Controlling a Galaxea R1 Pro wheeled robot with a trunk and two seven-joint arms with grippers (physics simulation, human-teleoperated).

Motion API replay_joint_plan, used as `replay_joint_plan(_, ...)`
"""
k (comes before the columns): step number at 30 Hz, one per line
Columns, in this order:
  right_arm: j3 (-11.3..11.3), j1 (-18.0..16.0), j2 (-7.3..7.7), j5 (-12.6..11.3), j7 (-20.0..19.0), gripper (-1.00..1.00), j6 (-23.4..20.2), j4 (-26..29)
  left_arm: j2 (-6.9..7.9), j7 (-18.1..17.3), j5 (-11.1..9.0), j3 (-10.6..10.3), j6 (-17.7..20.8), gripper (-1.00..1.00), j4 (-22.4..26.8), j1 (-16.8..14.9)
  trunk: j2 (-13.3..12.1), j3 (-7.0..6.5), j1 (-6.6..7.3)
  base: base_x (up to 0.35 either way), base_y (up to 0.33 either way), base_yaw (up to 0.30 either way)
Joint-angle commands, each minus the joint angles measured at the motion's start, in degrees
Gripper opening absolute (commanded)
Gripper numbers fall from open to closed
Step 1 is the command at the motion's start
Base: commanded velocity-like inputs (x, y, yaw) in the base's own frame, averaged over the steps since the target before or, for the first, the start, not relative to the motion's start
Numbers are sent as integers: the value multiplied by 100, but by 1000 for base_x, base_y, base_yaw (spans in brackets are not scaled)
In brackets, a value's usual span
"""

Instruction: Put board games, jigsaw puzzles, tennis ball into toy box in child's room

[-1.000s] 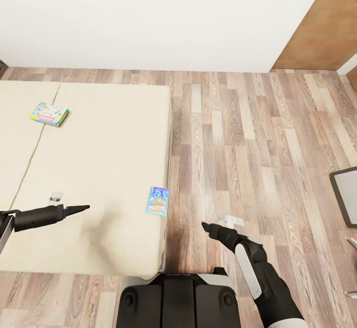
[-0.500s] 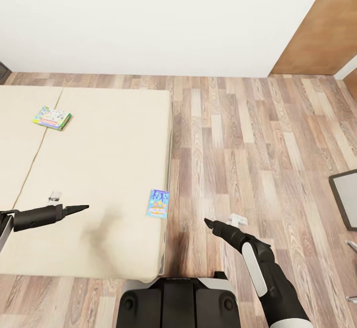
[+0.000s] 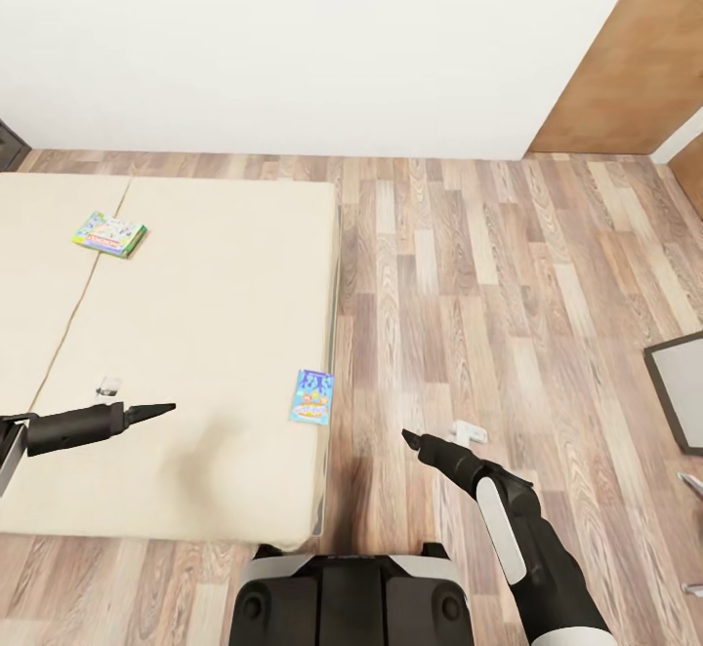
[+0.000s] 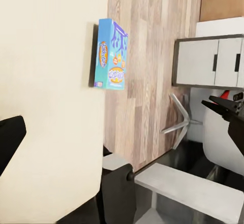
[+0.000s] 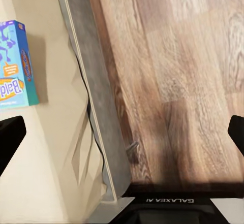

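The bed [image 3: 215, 314] with its plain beige mattress takes up the left of the head view. A small blue board game [image 3: 311, 396] lies flat near its right edge, also seen in the left wrist view [image 4: 111, 54] and the right wrist view [image 5: 12, 66]. A green-edged multicolour board game [image 3: 110, 233] lies further back on the mattress. My left gripper [image 3: 166, 408] hovers open over the mattress, left of the blue game and apart from it. Open and empty, my right gripper [image 3: 408, 438] hangs above the floor, right of the bed. The toy box, table, jigsaw puzzles and tennis ball are out of view.
Wood-plank floor [image 3: 488, 285] stretches right of the bed to a white wall. A brown wooden panel [image 3: 625, 51] stands at the back right. A dark-framed grey unit [image 3: 683, 387] and chair legs [image 3: 691, 477] sit at the right edge. My base [image 3: 351, 597] is beside the bed's near corner.
The whole picture has shifted a little, so the camera has moved. My right gripper has risen slightly over the floor. The left arm and both games keep their places.
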State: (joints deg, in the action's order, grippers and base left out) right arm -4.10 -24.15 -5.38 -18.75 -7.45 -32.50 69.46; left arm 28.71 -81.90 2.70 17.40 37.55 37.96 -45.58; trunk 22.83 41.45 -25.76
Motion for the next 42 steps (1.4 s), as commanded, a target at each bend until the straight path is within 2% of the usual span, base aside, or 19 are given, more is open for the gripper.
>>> replay_joint_plan(1, -21, -2, -7, -3, -28, 100, -35, 6, -3, -35, 29, 13, 62, 100, 1, -3, 9, -3, -2, -108, 0, 0)
replay_joint_plan(21, -4, -2, -7, 3, -28, 100, -12, 61, -14, -25, 27, 9, 63, 100, 1, -3, 9, -193, -2, -11, 0, 0)
replay_joint_plan(23, 2, -2, -7, 3, -30, 100, -18, 183, -15, -18, 31, 9, 70, 100, 1, -3, 9, -212, -2, 0, 0, 0)
replay_joint_plan(28, 23, 86, -3, -3, -29, 100, -106, 996, -23, -20, 24, 8, 75, 100, 18, -3, 9, -260, -2, 0, 0, 0)
replay_joint_plan(30, 53, 392, -16, -5, -34, 100, -304, 1535, -27, -25, 26, 9, 75, 100, 34, -3, 9, -279, -2, 0, 0, 0)
replay_joint_plan(33, 109, 684, -40, 1, -36, 100, -498, 1903, -25, -27, 31, 9, 71, 100, 41, -3, 9, -307, -2, 0, 0, 0)
replay_joint_plan(42, 164, 826, -15, -2, -80, 100, -603, 2073, -32, -28, 31, 5, 69, 100, 45, -3, 9, -392, -2, 0, 0, 0)
